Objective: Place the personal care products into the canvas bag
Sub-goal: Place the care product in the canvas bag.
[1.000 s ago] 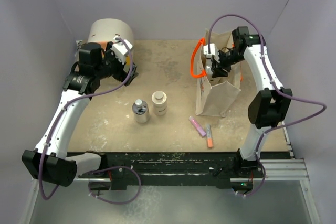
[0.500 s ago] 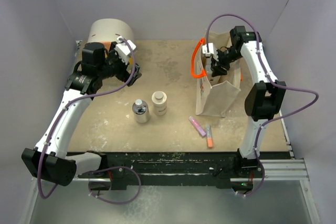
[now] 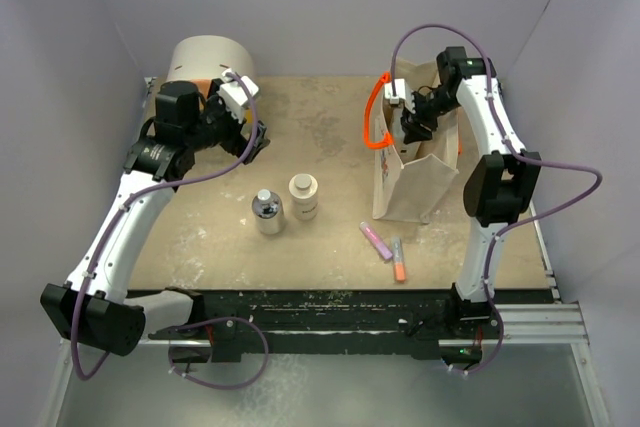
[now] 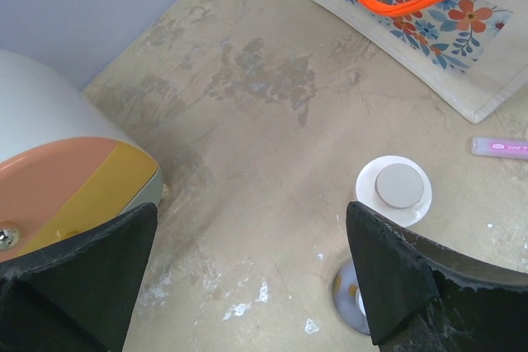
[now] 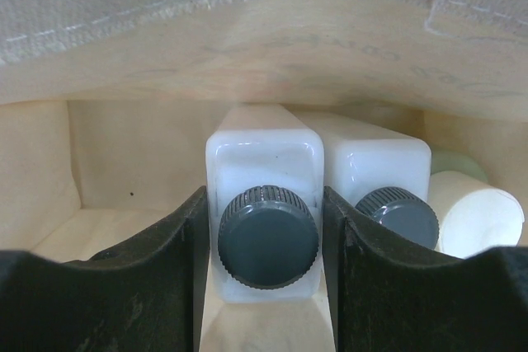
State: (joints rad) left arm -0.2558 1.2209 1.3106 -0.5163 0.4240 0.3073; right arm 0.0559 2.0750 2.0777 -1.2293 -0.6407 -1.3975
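Observation:
The canvas bag (image 3: 412, 185) stands at the right with orange handles (image 3: 374, 119). My right gripper (image 3: 414, 123) reaches into its open top. In the right wrist view it (image 5: 266, 232) is shut on a white bottle with a black cap (image 5: 266, 204) inside the bag (image 5: 165, 142). Beside it stand a second white bottle (image 5: 381, 166) and a green bottle's cream cap (image 5: 477, 218). The clear-grey bottle (image 3: 267, 212) and the cream jar (image 3: 303, 195) stand mid-table. My left gripper (image 3: 254, 137) is open and empty above the table, left of them. The jar (image 4: 394, 190) and the grey bottle (image 4: 348, 296) show by its right finger.
The round cream, orange and yellow drawer box (image 3: 210, 62) lies at the back left, close behind my left gripper, and shows in the left wrist view (image 4: 66, 175). A pink tube (image 3: 376, 241) and an orange-tipped tube (image 3: 399, 261) lie in front of the bag.
My right wrist has shifted slightly toward the back over the bag, still holding the white bottle. My left gripper moved a little right, away from the drawer box.

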